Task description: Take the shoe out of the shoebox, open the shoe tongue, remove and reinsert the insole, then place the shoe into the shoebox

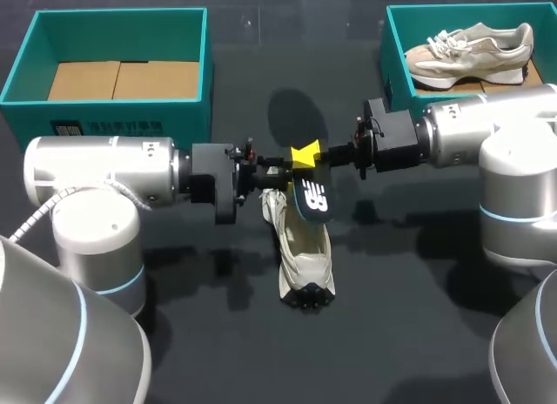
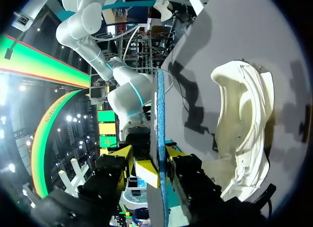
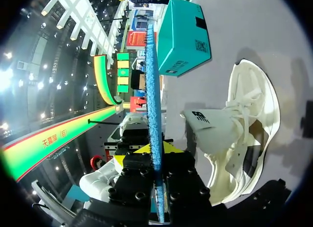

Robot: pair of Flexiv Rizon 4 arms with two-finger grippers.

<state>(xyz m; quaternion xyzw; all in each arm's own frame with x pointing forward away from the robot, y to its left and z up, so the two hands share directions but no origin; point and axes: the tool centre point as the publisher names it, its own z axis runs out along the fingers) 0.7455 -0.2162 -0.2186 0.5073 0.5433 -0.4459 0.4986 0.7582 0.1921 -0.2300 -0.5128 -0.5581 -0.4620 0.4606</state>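
"What's the right claw (image 1: 320, 155) got?"
"It's clamped on the flat black insole (image 1: 312, 198), blue along its edge, and holds it up off the black table (image 1: 392, 326)."
"And the left claw (image 1: 277, 167)?"
"It's right at the same insole, facing the right claw. It's opening to let go."
"Where's the cream lace-up sneaker (image 1: 303, 247)?"
"On the table, just under both claws. The teal cardboard shoebox (image 1: 122, 12) sits well behind the left claw."
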